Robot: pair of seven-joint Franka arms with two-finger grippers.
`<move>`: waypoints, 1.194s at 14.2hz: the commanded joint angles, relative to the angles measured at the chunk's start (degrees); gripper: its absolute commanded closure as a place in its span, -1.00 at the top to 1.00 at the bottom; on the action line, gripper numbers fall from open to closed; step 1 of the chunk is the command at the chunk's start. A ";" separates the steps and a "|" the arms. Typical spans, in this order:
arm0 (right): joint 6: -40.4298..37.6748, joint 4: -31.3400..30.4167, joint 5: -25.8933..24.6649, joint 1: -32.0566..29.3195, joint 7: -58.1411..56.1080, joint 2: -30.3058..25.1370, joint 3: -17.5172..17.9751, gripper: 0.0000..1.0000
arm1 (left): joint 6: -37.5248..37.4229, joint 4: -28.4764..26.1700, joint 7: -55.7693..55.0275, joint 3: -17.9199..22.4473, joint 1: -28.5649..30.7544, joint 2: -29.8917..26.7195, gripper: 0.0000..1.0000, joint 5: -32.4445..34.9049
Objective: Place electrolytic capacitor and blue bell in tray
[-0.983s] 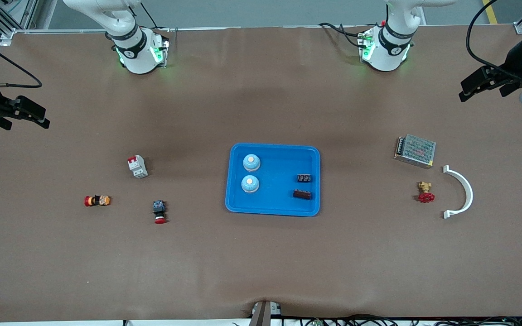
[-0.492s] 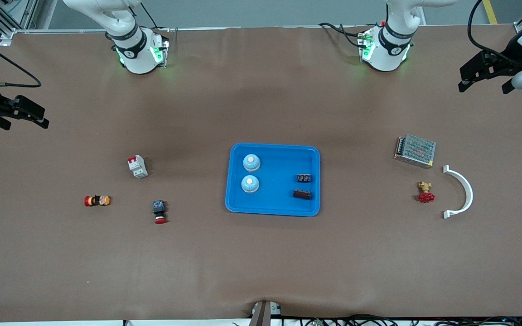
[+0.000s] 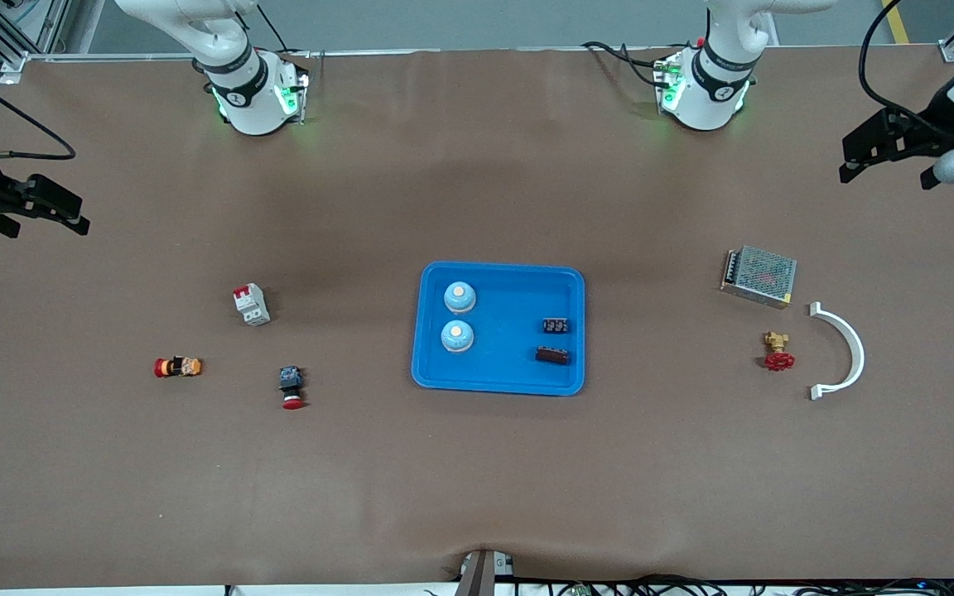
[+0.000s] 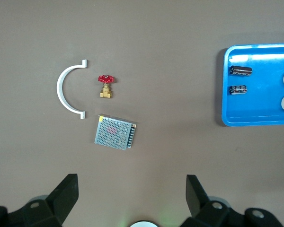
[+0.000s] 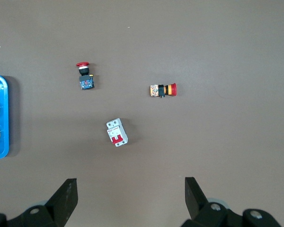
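Both bells and both capacitors lie in the tray; left gripper and right gripper, spread empty over the bench's end edges, should simply park.

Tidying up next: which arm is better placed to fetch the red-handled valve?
Left, probably: the valve lies at the left arm's end, where its jaws hang open; the right arm waits over its own end.
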 commanded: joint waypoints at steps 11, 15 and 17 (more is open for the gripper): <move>-0.63 1.39 -0.73 -0.77 0.11 0.71 0.84 1.00 | -1.81 4.21 1.28 1.91 -0.23 3.11 1.00 -0.58; -0.63 1.39 -0.73 -0.77 -0.16 0.71 0.84 1.00 | -1.37 4.21 1.37 2.17 -0.22 3.11 1.00 -0.40; -0.63 1.39 -0.73 -0.85 -0.16 0.71 0.84 1.00 | -1.37 4.12 3.38 2.26 -0.22 3.11 1.00 0.91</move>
